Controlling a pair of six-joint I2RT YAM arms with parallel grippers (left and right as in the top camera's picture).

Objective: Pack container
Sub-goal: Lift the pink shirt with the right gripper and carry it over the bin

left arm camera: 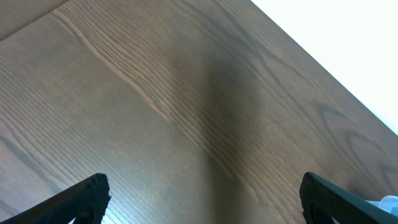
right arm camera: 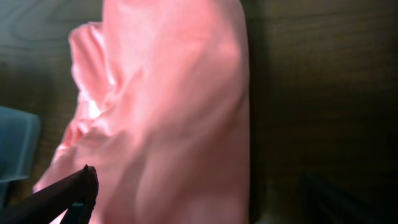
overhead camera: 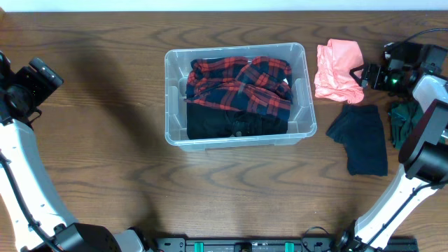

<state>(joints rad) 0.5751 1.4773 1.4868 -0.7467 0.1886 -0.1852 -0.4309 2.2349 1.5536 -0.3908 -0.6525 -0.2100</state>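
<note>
The container [overhead camera: 173, 98], a clear plastic bin, stands mid-table and holds a red plaid shirt [overhead camera: 241, 84] over a black garment [overhead camera: 217, 122]. A pink garment [overhead camera: 338, 68] lies just right of it. My right gripper [overhead camera: 361, 75] hovers at that garment's right edge, open. In the right wrist view the pink garment [right arm camera: 168, 106] fills the space between the spread fingers of that gripper [right arm camera: 199, 193], and a corner of the container [right arm camera: 15, 146] shows at the left. My left gripper [overhead camera: 43, 75] is far left, open over bare wood [left arm camera: 205, 193].
A dark navy garment [overhead camera: 362, 136] lies below the pink one, on the right. A dark green garment [overhead camera: 402, 120] sits partly under the right arm. The table's far edge [left arm camera: 348, 68] runs close behind the left gripper.
</note>
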